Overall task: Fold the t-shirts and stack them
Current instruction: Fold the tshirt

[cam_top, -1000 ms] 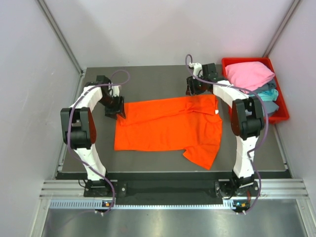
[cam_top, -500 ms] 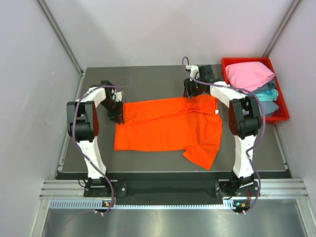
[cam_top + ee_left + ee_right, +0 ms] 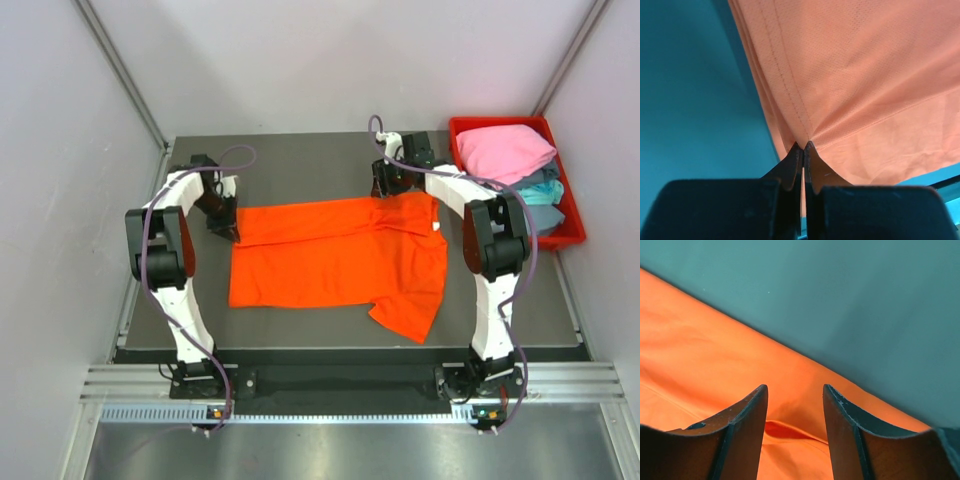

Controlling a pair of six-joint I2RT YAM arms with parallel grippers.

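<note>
The bright orange t-shirt [image 3: 340, 255], soft thin cloth, lies flat across the middle of the top view with its long side running left to right. One short sleeve flops out toward the lower right, and there's a small white neck tag [image 3: 440, 228] at the right edge. A long diagonal crease crosses the upper half. Up close in the left wrist view the fabric [image 3: 865, 75] shows a fine mesh weave and a double-stitched hem. It puckers into a point right where it's pinched.

That pinch is the left gripper [image 3: 228, 228]. Its black jaws are squeezed tight together [image 3: 803, 146] on the shirt's upper-left corner, with cloth caught between the tips.

The right gripper [image 3: 388, 185] sits at the shirt's upper edge, right of centre. In its own view [image 3: 794, 387] the two curved black fingers stand apart with a clear gap and nothing clamped. The orange cloth [image 3: 700, 355] lies under them with a little raised ridge in the gap. Can't tell if the tips actually touch it.

Underneath it all is a matte dark grey tabletop [image 3: 300, 165]. In the upper right there's a rigid red plastic rectangular bin [image 3: 572, 236]. A folded pink t-shirt [image 3: 505, 150] sits on top in it, over bunched light teal and grey-blue shirts [image 3: 545, 190].
</note>
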